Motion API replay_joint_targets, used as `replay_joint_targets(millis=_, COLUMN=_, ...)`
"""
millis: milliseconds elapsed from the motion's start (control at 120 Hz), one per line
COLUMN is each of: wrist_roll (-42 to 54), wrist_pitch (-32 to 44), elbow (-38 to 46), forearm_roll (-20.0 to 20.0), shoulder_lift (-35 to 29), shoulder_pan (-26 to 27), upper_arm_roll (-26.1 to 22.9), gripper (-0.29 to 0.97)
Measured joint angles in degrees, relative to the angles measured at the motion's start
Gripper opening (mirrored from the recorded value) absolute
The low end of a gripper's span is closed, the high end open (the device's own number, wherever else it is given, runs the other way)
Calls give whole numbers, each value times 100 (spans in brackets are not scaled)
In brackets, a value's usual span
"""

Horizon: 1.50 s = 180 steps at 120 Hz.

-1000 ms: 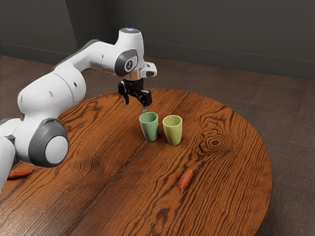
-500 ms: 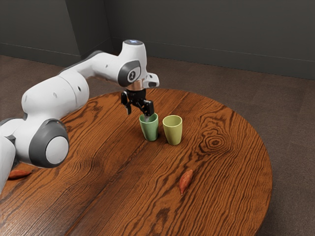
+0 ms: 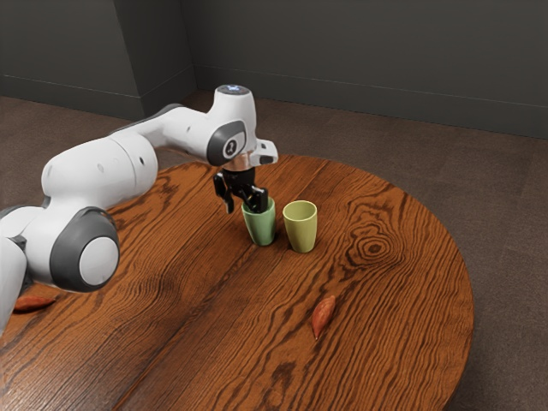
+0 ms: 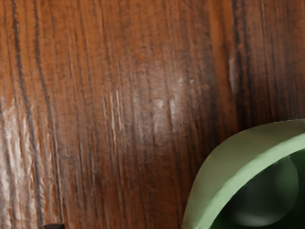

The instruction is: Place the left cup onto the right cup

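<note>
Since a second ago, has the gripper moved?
Yes. The gripper has dropped from above the green cup down to its rim; the cup has not shifted.

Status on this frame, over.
Gripper open, low at rim of green cup. Green cup upright on table, not yet lifted. Yellow cup beside it, nothing between.

Round wooden table [image 3: 385, 334] with bold grain, standing on a brown floor [image 3: 488, 180] before a dark grey wall [image 3: 385, 43]. An orange spindle-shaped object [image 3: 323, 315] lies on the tabletop. A similar orange object [image 3: 34, 301] lies at the exterior view's left edge.
</note>
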<state>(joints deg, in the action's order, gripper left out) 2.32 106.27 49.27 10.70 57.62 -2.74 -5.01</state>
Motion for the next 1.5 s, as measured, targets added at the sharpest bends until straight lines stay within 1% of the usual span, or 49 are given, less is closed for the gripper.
replay_joint_targets(millis=75, wrist_roll=-14, wrist_pitch=33, elbow=0, forearm_roll=12, shoulder_lift=-4, shoulder_pan=1, upper_arm_roll=3, gripper=18)
replay_joint_targets(millis=158, wrist_roll=-18, wrist_pitch=57, elbow=-5, forearm_roll=-2, shoulder_lift=-8, shoulder_pan=4, upper_arm_roll=8, gripper=7)
replay_joint_targets(millis=267, wrist_roll=-23, wrist_pitch=77, elbow=-15, forearm_roll=-10, shoulder_lift=-12, shoulder_pan=23, upper_arm_roll=9, gripper=-1)
replay_joint_targets(millis=392, wrist_roll=-31, wrist_pitch=88, elbow=-29, forearm_roll=-19, shoulder_lift=-51, shoulder_pan=59, upper_arm_roll=9, gripper=-6)
replay_joint_targets(millis=592, wrist_roll=-39, wrist_pitch=49, elbow=-15, forearm_roll=-22, shoulder_lift=-408, shoulder_pan=79, upper_arm_roll=12, gripper=-9)
replay_joint_targets(millis=942, wrist_roll=-57, wrist_pitch=-108, elbow=-31, forearm_roll=-22, shoulder_lift=-1049, shoulder_pan=88, upper_arm_roll=-13, gripper=-10)
replay_joint_targets(millis=1042, wrist_roll=-110, wrist_pitch=-267, elbow=-58, forearm_roll=-35, shoulder_lift=-1171, shoulder_pan=84, upper_arm_roll=-308, gripper=-10)
replay_joint_targets(millis=1217, wrist_roll=-311, wrist_pitch=-448, elbow=-72, forearm_roll=-49, shoulder_lift=-1184, shoulder_pan=91, upper_arm_roll=-759, gripper=-10)
replay_joint_targets(millis=1383, wrist_roll=-520, wrist_pitch=-495, elbow=-73, forearm_roll=-49, shoulder_lift=-1157, shoulder_pan=92, upper_arm_roll=-923, gripper=-10)
replay_joint_targets(millis=1500, wrist_roll=-641, wrist_pitch=-484, elbow=-145, forearm_roll=-45, shoulder_lift=-1112, shoulder_pan=94, upper_arm_roll=-942, gripper=-10)
